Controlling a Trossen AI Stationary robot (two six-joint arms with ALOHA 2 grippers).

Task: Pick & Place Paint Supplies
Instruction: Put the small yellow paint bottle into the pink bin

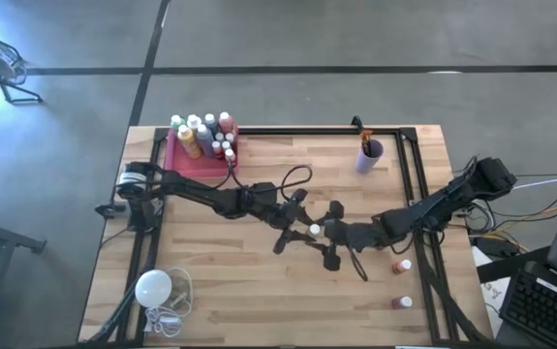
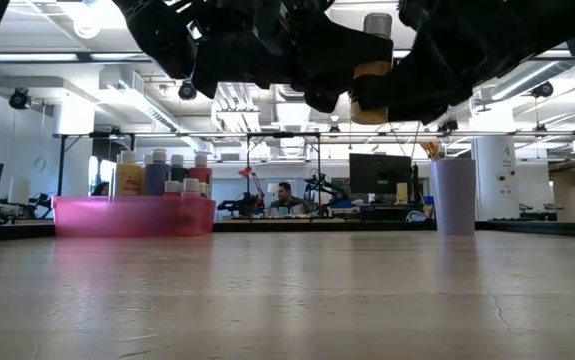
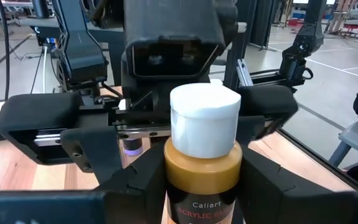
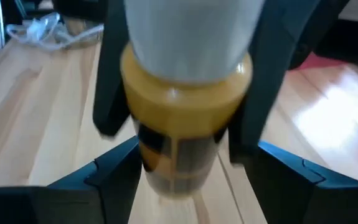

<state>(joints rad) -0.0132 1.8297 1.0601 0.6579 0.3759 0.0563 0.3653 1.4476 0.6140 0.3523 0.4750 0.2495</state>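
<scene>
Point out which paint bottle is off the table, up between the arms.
The yellow-ochre bottle with the white cap. It hangs at mid-table, gripped by the left pincer with the right pincer meeting it; the other bottles stand in the pink tray or on the wood.

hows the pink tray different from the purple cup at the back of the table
The pink plastic tray is low and wide; the pale purple cup is tall and narrow. The tray holds white-capped paint bottles standing upright; the cup holds thin brushes that stick out of its top. The tray sits toward the far left corner, the cup toward the far right. Both stand upright on the wooden table.
</scene>
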